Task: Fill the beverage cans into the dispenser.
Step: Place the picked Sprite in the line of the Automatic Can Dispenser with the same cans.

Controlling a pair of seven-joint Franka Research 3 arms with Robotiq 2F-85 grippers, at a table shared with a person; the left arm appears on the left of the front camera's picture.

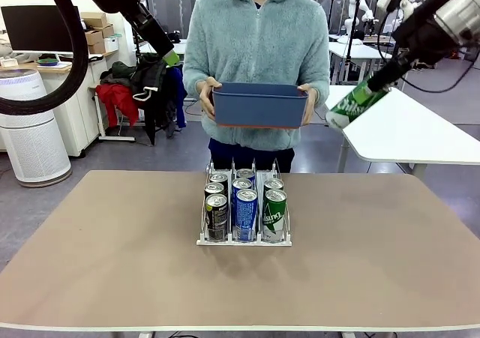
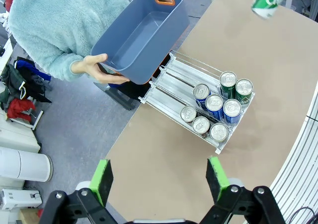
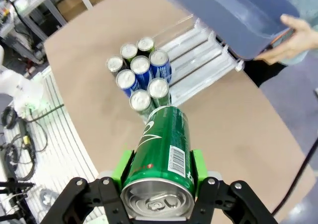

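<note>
The white wire dispenser (image 1: 244,242) stands mid-table with several beverage cans (image 1: 245,203) packed at its near end in black, blue and green rows. From above, the left wrist view shows the same dispenser (image 2: 174,80) and cans (image 2: 214,114), with the far part of the lanes bare. My right gripper (image 1: 369,89) is shut on a green can (image 1: 351,106), held tilted high over the table's right side. In the right wrist view that gripper (image 3: 159,172) clamps the green can (image 3: 164,149) off to the side of the dispenser (image 3: 198,50). My left gripper (image 2: 160,179) hangs open and empty, high at the left (image 1: 171,57).
A person at the far side holds a blue-grey bin (image 1: 260,104) in both hands above the table's far edge; it looks empty in the left wrist view (image 2: 139,35). Bare tabletop (image 1: 112,248) lies on both sides of the dispenser.
</note>
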